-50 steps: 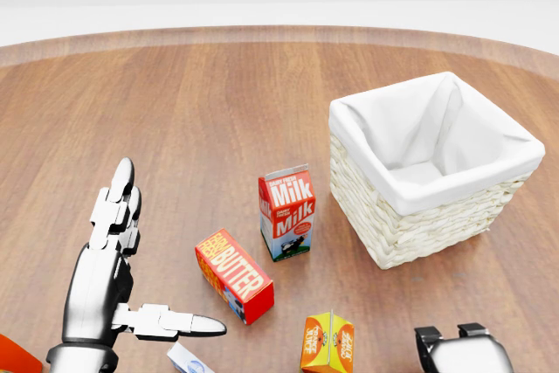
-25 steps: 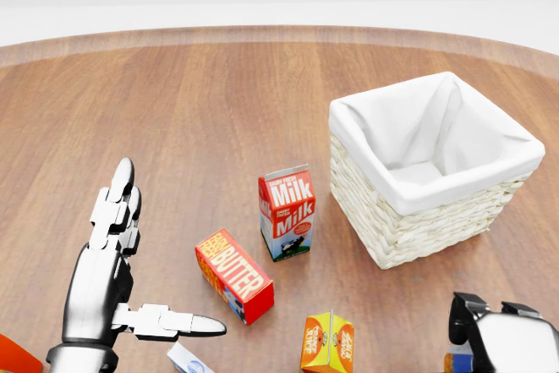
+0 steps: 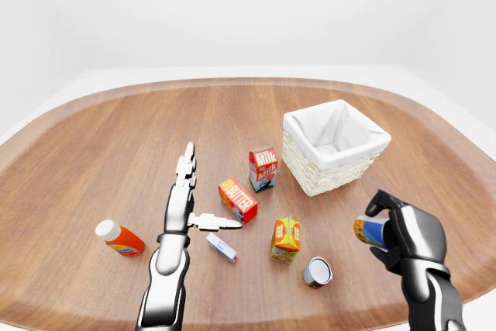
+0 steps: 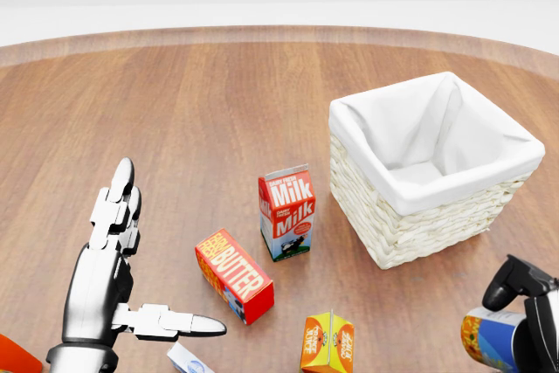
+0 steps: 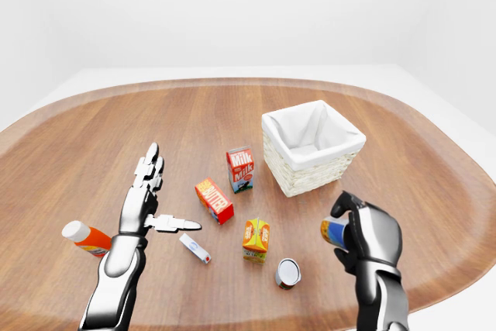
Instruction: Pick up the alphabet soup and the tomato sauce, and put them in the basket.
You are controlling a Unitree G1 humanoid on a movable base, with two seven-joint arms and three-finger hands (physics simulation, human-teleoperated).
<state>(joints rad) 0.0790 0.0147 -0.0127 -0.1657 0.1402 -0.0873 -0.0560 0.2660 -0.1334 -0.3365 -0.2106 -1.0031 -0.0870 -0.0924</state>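
Soup can [image 3: 370, 230], or so I judge it from the blue and orange label, sits in the right robot hand [image 3: 403, 232], fingers wrapped round it, held off the table [image 3: 93, 153] at about five o'clock from the basket [image 3: 335, 146]. That basket looks empty, so nothing is delivered yet. A second can [image 3: 318, 272] stands upright at roughly six o'clock from the basket, probably the tomato sauce, untouched. The left robot hand [image 3: 186, 199] hangs spread and empty beside the butter [image 3: 237, 200]. One carry is under way; the drop and the whole second fetch remain.
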